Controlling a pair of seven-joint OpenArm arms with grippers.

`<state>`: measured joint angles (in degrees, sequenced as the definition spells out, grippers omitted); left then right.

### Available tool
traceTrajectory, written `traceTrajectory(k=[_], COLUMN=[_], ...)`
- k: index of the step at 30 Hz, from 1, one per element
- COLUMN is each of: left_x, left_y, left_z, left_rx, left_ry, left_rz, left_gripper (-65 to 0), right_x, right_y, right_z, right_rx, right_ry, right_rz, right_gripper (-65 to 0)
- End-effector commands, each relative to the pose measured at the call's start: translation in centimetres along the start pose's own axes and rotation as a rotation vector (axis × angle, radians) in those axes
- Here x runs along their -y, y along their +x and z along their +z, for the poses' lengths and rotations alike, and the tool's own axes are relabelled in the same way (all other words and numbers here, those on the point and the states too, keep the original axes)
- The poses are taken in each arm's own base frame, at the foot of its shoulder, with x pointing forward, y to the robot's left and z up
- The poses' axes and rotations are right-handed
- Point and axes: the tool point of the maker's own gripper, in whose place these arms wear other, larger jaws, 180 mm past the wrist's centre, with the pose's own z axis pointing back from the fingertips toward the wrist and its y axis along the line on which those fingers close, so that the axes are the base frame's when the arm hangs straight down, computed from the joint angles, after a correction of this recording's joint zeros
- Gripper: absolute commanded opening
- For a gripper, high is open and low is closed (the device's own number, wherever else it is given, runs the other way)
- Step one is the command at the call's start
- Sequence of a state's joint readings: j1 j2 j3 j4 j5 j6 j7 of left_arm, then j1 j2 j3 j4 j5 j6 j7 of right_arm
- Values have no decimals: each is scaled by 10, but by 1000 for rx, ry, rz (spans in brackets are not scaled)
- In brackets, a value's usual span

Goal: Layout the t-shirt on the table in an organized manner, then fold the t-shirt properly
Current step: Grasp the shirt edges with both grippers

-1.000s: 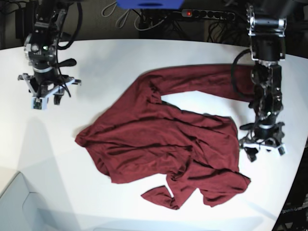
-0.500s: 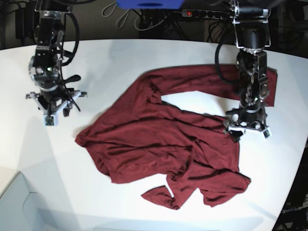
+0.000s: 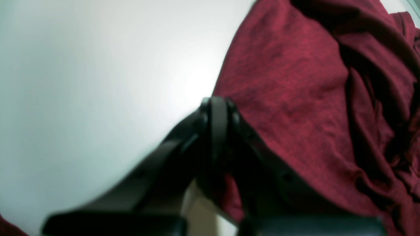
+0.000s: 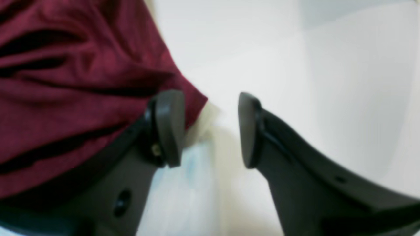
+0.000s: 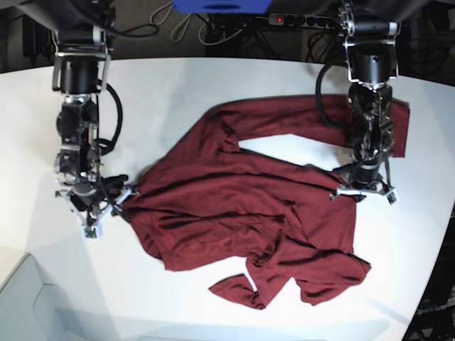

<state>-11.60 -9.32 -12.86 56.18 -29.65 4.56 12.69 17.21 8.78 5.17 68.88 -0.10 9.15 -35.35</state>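
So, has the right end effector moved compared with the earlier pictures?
Yes. In the base view the right end effector has come down and toward the t-shirt, from bare table to the cloth's right edge.

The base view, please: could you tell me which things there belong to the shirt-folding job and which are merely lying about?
Part of the job:
- t-shirt, crumpled
- table
- left gripper, shut at the shirt's edge
- right gripper, open beside the shirt

Just lying about:
- power strip behind the table
- cables beside it
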Motion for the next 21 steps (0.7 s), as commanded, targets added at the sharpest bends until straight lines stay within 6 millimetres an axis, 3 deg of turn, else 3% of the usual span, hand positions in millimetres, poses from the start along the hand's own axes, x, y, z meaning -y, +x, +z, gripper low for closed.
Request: traceTrajectory(k=[1, 7, 15, 18, 21], left_x=[3, 16, 22, 28, 29], left_y=[5, 38, 65, 72, 96], left_z=[0, 21, 42, 51, 64], left_rx=[-3, 103, 185, 214, 282], left_ry=[-4, -58, -92, -111, -120], left_rz=[1, -21, -51, -56, -45], left_gripper=[-650, -649, -649, -649, -649], right_x=[7, 6, -27, -30, -27], right_y=[26, 27, 7, 1, -2], right_z=[0, -12, -19, -18, -14], right_rx=[62, 31, -25, -30, -27], right_ry=[-12, -3, 54, 59, 53], right_rz=[-5, -19, 81, 90, 93], right_gripper=[-358, -348, -365, -454, -620])
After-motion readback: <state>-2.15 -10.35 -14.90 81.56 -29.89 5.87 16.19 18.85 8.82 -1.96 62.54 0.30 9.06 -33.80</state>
